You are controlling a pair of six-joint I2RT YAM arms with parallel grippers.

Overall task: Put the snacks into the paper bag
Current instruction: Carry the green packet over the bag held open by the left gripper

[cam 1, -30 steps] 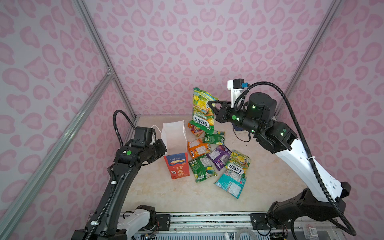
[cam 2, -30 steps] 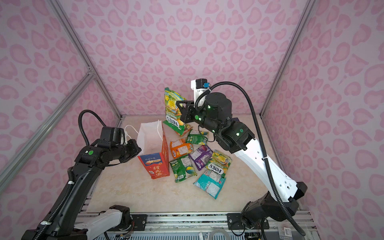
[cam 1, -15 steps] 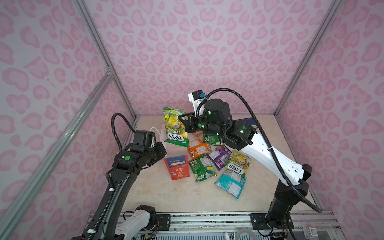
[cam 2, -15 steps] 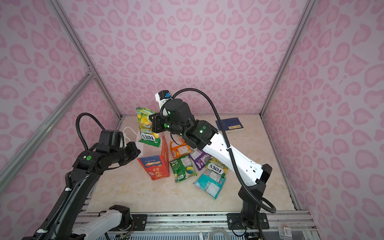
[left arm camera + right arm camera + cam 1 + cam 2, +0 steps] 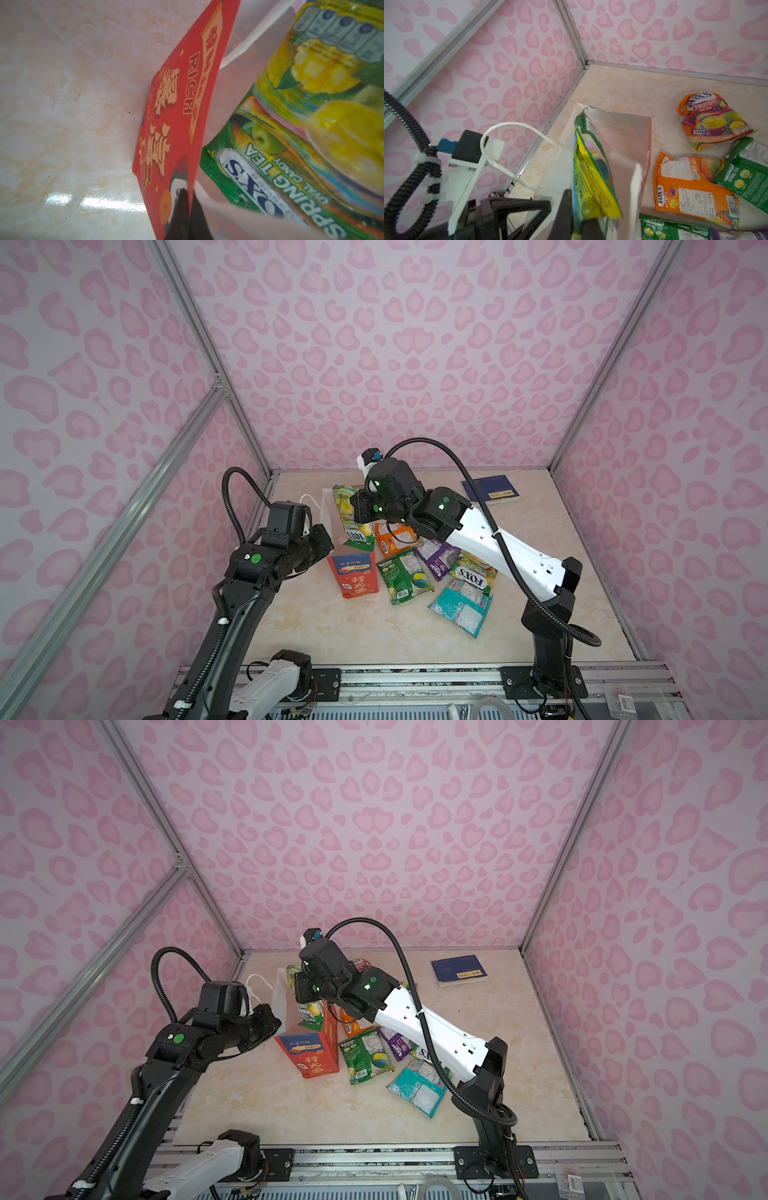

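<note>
Moved since a second ago: your right hand [image 5: 576, 226] has carried the yellow-green packet [image 5: 354, 520] leftward from above the snacks [image 5: 473, 572] to the paper bag [image 5: 353, 583].

- Right hand: clamped on that packet, which hangs upright in the bag's open mouth, centre of both top views.
- Left hand [image 5: 187, 216]: closed on the bag's red side wall at its rim.
- Desk [image 5: 332, 639], right of the bag: orange packet [image 5: 395, 537], green packet [image 5: 405, 578], purple packet [image 5: 440, 558], teal packet [image 5: 461, 610].
- Blue book [image 5: 490, 489]: upper right of the desk, well apart.
</note>
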